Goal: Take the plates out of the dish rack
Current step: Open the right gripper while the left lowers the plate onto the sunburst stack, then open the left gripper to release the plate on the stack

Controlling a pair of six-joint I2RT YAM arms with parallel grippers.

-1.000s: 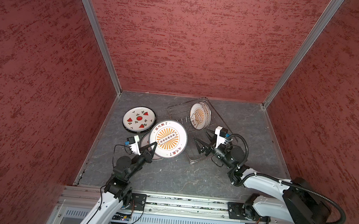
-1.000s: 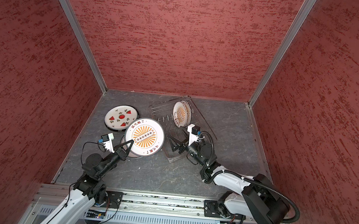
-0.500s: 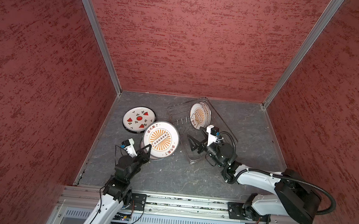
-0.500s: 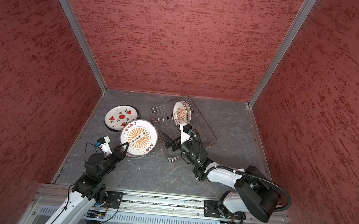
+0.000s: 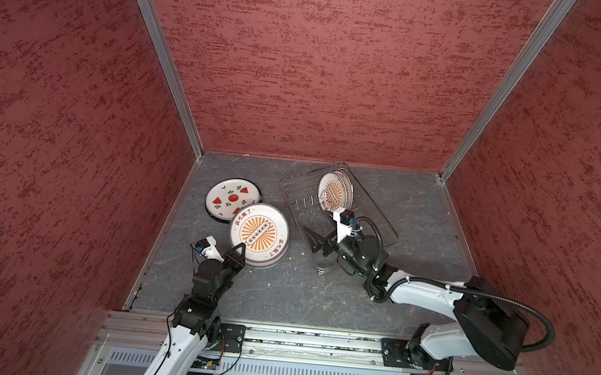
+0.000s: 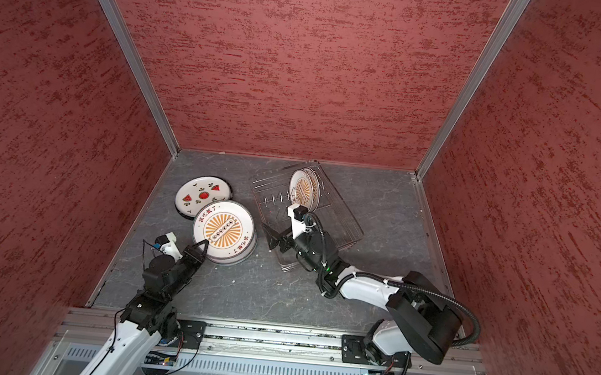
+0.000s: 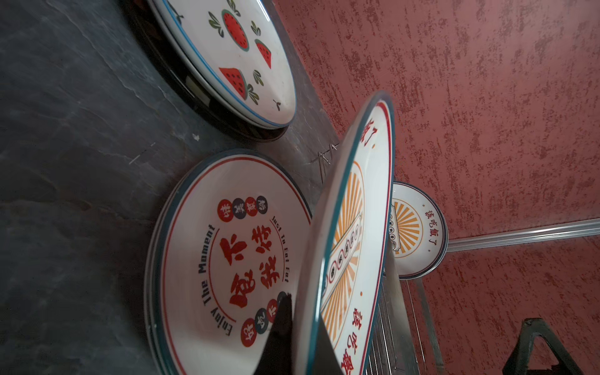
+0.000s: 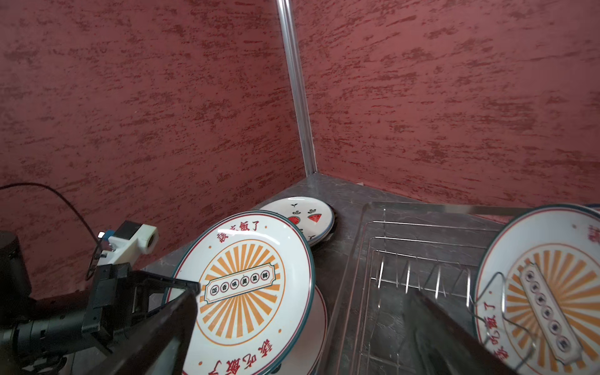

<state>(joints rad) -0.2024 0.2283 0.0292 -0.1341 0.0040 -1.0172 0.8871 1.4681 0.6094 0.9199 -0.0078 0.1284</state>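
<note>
The left gripper [image 5: 239, 251] stays clamped on the near rim of a sunburst plate [image 5: 258, 233], which has moved left over the past second and now hangs tilted above the character-print plate [image 7: 227, 253] on the grey table [image 5: 319, 294], beside the watermelon plate [image 5: 232, 198]; the right gripper [image 5: 311, 240], jaws wide apart and empty, has swung left over the dish rack [image 5: 300, 196], at its near left rim; the remaining plates [image 5: 332, 195] stand upright at its far end.
</note>
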